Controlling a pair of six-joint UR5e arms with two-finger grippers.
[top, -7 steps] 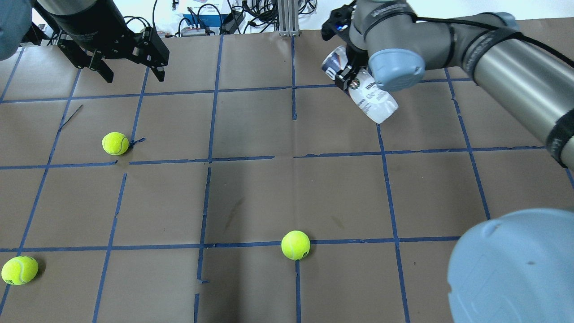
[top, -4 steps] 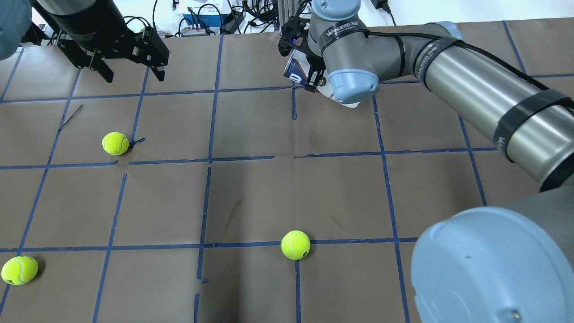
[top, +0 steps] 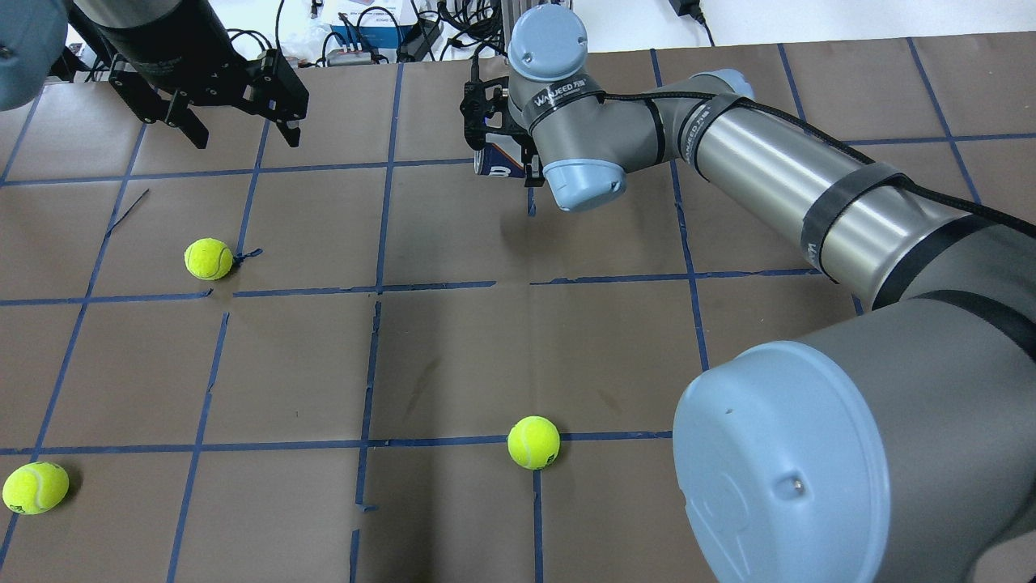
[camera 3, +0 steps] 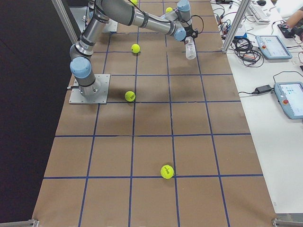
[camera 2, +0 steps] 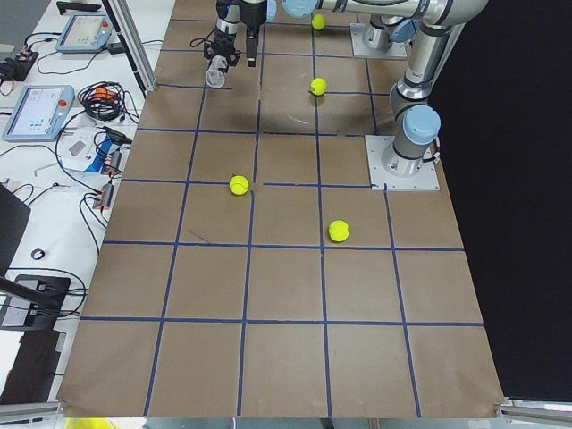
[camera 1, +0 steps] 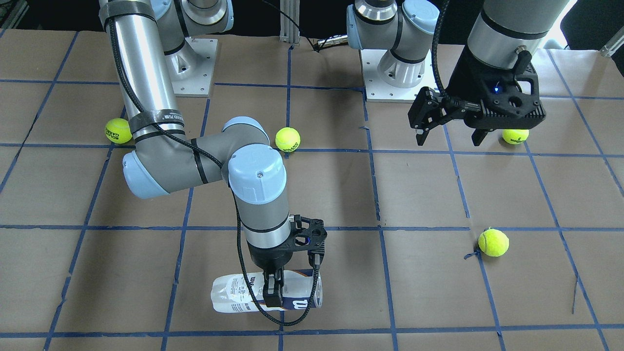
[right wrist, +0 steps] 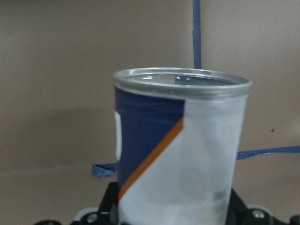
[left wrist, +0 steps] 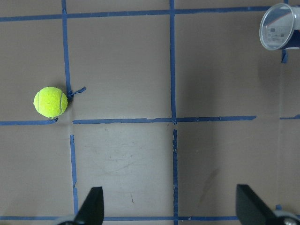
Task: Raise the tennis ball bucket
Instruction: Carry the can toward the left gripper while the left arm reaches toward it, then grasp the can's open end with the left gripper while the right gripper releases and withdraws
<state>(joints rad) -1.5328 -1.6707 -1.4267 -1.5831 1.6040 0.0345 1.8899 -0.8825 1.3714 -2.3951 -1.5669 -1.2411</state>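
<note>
brown table (top: 453, 356), blue tape grid (top: 437, 285); alongside, a white bench (camera 3: 284, 142), perhaps tablets (camera 3: 289, 98)

Black strap (top: 558, 85) on right arm (top: 777, 170), wrist end: "WANJEED" printed in white; smaller characters after it not resolved.
Tennis ball bucket (camera 1: 234, 295), white label: dark letters "Wi" read, remainder hidden; fine print lines illegible.
Tennis ball (camera 1: 118, 130): two lines of black print, not legible.
Second ball (camera 1: 287, 139): dark print, too small to be read.
</note>
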